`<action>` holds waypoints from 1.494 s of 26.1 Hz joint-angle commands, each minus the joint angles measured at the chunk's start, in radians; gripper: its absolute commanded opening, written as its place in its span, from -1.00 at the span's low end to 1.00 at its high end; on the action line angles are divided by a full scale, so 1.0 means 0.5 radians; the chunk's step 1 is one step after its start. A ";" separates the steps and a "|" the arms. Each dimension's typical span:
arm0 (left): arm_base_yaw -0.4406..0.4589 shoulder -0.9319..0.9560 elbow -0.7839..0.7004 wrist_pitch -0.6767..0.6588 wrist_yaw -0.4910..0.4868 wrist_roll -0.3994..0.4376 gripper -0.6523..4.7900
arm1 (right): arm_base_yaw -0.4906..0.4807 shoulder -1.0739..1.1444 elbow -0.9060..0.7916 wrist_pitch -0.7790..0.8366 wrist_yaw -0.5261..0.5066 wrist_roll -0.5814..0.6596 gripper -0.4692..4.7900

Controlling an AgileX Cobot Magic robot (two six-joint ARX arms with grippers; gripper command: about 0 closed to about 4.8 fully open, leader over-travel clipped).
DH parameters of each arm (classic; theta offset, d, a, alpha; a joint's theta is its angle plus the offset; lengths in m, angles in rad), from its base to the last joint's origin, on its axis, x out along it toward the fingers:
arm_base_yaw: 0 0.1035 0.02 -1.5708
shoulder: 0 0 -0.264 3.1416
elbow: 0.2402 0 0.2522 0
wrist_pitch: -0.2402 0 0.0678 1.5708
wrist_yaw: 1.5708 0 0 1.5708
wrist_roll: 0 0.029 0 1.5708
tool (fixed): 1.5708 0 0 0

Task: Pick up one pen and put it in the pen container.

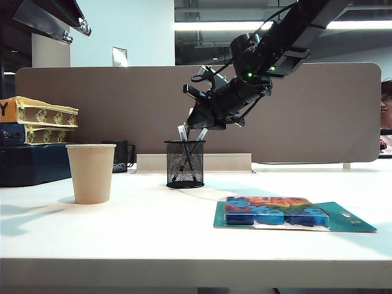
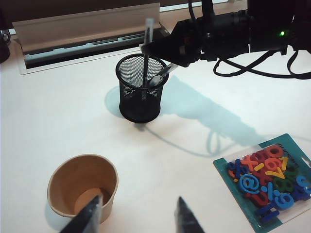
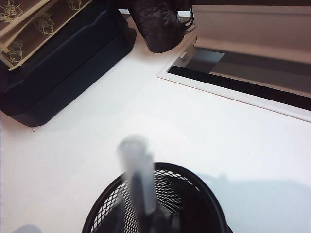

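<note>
The right gripper [image 1: 195,127] hangs just above the pen container [image 1: 185,163]; it stands slightly open. Between its fingers the pen [image 2: 145,53], black with pale cap, stands inside against the rim. The left gripper [image 2: 138,218] gapes empty above the paper cup [image 2: 82,189], open tabletop between.

"Y" on yellow box [image 1: 7,109]; "@" among coloured pieces in teal pack [image 2: 249,184].

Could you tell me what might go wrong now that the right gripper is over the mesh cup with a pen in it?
The right gripper hangs right at the rim of the pen container; pulling away low could catch the light cup and tip it. The upright pen pokes above the rim between the fingers, so it could be dragged out again. The left gripper, open near the paper cup, could knock it.
</note>
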 commanded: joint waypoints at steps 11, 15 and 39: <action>0.002 -0.006 0.000 0.003 -0.005 -0.003 -0.05 | -0.008 -0.048 0.014 0.034 0.005 -0.005 -0.46; 0.002 -0.006 0.000 0.056 -0.005 -0.004 -0.05 | -0.024 -0.091 0.013 0.029 0.002 -0.005 -0.46; 0.002 -0.040 0.000 -0.022 -0.049 0.103 -0.05 | -0.147 -0.769 0.010 -0.982 -0.028 -0.598 -0.38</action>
